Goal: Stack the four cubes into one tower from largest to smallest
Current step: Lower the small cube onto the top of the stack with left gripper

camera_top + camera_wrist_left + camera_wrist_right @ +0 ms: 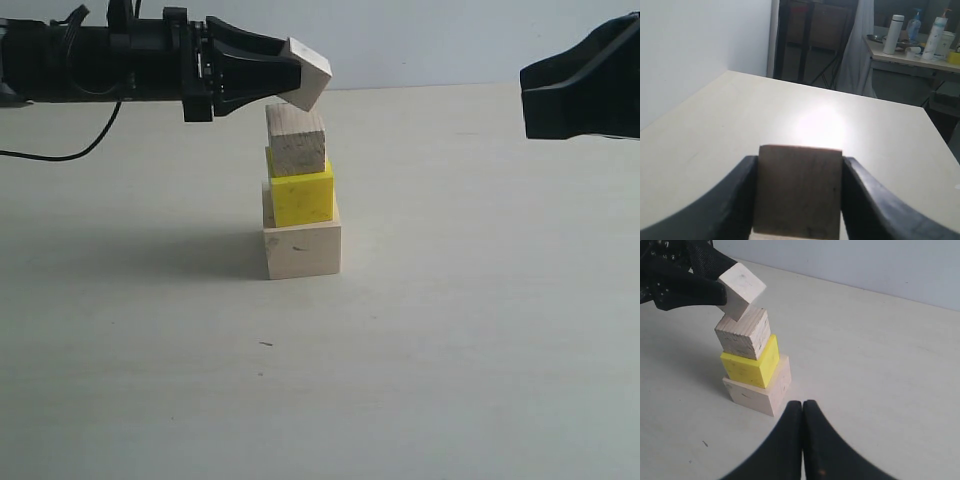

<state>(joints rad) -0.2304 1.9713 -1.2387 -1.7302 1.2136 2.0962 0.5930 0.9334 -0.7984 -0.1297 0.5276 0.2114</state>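
On the surface: largest cube at the bottom, second cube on it, third cube on that, smallest cube tilted between my left fingers just over the third cube's top, my right fingers well apart to the right.

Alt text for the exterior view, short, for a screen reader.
The left gripper holds the tiny pale wood cube, tilted on a corner, right over a three-cube stack on the table: grainy grey-tan cube on yellow cube on large pale wood cube. The right gripper hangs apart at the right edge.
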